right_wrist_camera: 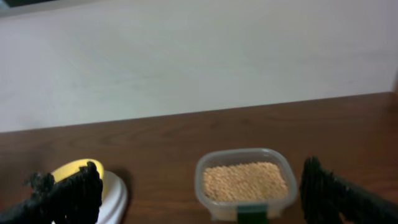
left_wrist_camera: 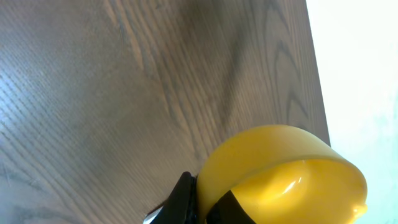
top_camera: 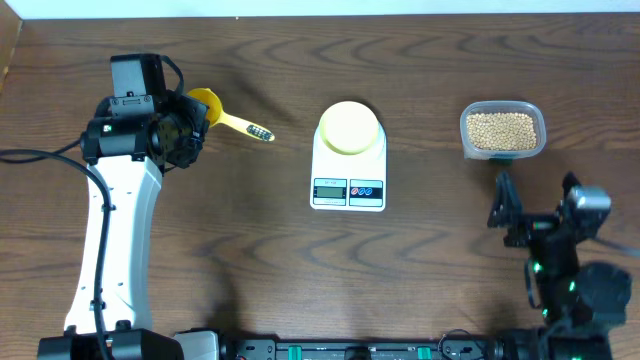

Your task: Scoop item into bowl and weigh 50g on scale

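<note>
The pale-yellow bowl [top_camera: 350,127] sits on the white scale [top_camera: 348,188] at the table's middle, and both show at the left edge of the right wrist view: bowl [right_wrist_camera: 69,169], scale [right_wrist_camera: 115,194]. Tan beans [top_camera: 502,129] fill a clear tub [top_camera: 503,152] at the right, also seen as beans [right_wrist_camera: 245,180] from the right wrist. My left gripper [top_camera: 195,118] is shut on the cup of a yellow long-handled scoop [top_camera: 232,121]; black fingers [left_wrist_camera: 180,202] clamp the scoop's wall [left_wrist_camera: 280,168]. My right gripper [top_camera: 536,195] stands open and empty, just short of the tub [right_wrist_camera: 205,205].
Dark wood table [top_camera: 250,250]; its far edge [left_wrist_camera: 317,93] runs close behind the scoop, with a pale wall beyond. The left arm's white link [top_camera: 110,240] lies along the left side.
</note>
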